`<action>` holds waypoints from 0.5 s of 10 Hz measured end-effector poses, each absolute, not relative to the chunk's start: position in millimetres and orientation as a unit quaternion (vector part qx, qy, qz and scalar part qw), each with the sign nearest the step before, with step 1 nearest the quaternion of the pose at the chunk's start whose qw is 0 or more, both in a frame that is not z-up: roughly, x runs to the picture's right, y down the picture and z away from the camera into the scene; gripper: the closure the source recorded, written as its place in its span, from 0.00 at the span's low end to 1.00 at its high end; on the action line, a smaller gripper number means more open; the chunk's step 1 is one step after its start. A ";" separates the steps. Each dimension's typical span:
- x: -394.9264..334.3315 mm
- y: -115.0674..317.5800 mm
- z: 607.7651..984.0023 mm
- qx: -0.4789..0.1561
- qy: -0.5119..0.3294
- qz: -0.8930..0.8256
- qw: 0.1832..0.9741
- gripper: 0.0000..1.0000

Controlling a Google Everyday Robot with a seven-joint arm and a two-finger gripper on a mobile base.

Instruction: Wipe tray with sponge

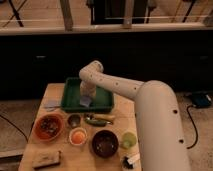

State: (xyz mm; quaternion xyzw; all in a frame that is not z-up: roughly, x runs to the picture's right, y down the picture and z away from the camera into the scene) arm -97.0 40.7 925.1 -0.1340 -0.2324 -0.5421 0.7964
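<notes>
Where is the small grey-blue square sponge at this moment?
In the camera view, the small grey-blue sponge sits inside the large dark-green plastic tray, toward its near rim, directly under the robot's hand.

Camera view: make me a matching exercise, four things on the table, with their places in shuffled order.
1 sponge
2 brown block
3 cloth patch
4 dark bowl

A front left corner of the table
B beside the tray, on its left
C in the tray, under the gripper
D between the orange-filled cup and the green cup

Pairs: 1-C, 2-A, 3-B, 4-D
</notes>
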 end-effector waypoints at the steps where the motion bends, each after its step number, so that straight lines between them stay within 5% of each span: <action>1: -83.6 40.3 926.7 -0.137 -0.228 -0.536 0.801 1.00; 5: -29.0 13.6 948.2 -0.147 -0.195 -0.490 0.837 1.00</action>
